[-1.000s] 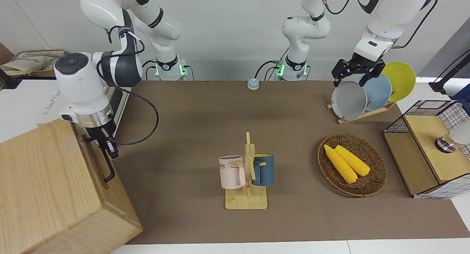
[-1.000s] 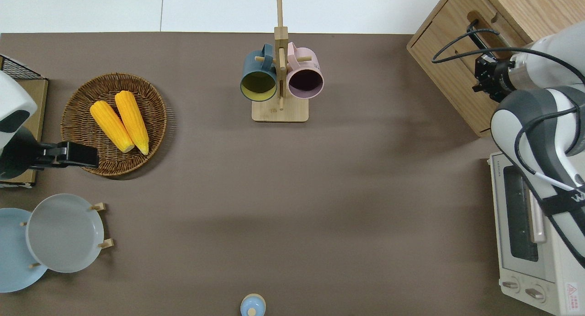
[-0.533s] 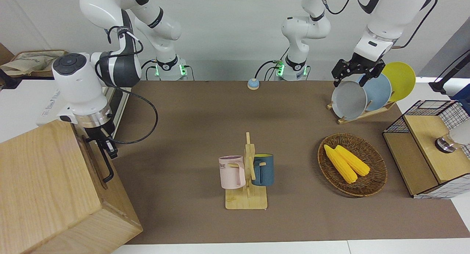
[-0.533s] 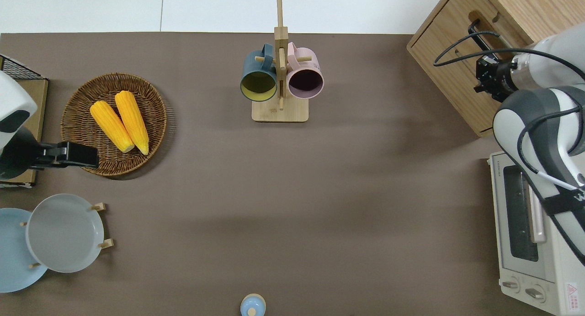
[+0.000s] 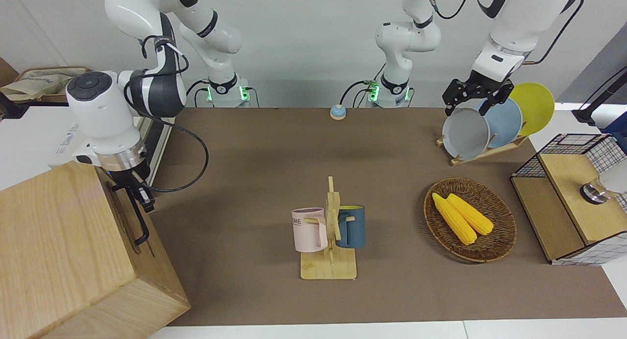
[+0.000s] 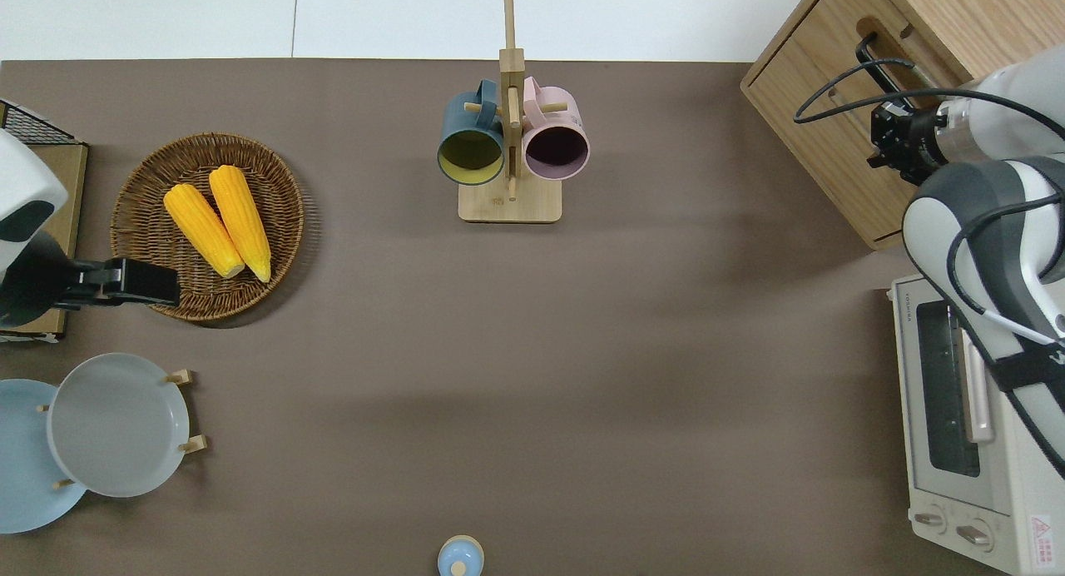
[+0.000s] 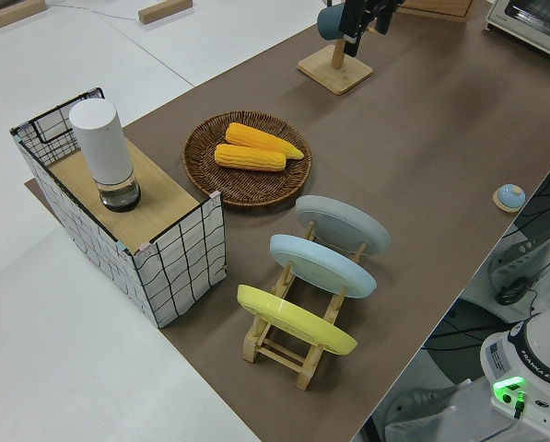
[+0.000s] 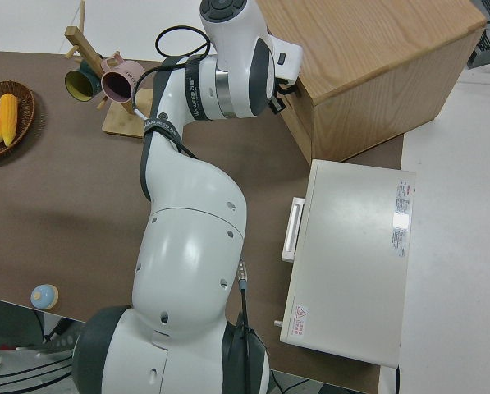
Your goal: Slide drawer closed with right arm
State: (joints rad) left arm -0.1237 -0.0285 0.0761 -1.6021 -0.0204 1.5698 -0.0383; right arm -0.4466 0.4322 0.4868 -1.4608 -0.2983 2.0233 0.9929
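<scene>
Toaster oven (image 6: pixel 957 418) sits nearest the robots at the right arm's end of the table (image 6: pixel 582 351). Farther out at the same end is the wooden cabinet (image 5: pixel 54 241), angled to the table edge. The drawer (image 6: pixel 832 114) is in its front face, front panel about flush with the cabinet front, black bar handle (image 5: pixel 136 214) running along it. Right gripper (image 5: pixel 139 194) is at the robot-side end of that handle, touching or just beside it; can't tell whether its jaws are apart or together. Mid-table, farther from the robots: mug rack (image 6: pixel 509 143) with a blue and a pink mug. Toward the left arm's end: basket with two corn cobs (image 6: pixel 212 222). Left arm parked, left gripper (image 5: pixel 474 100) jaws open.
</scene>
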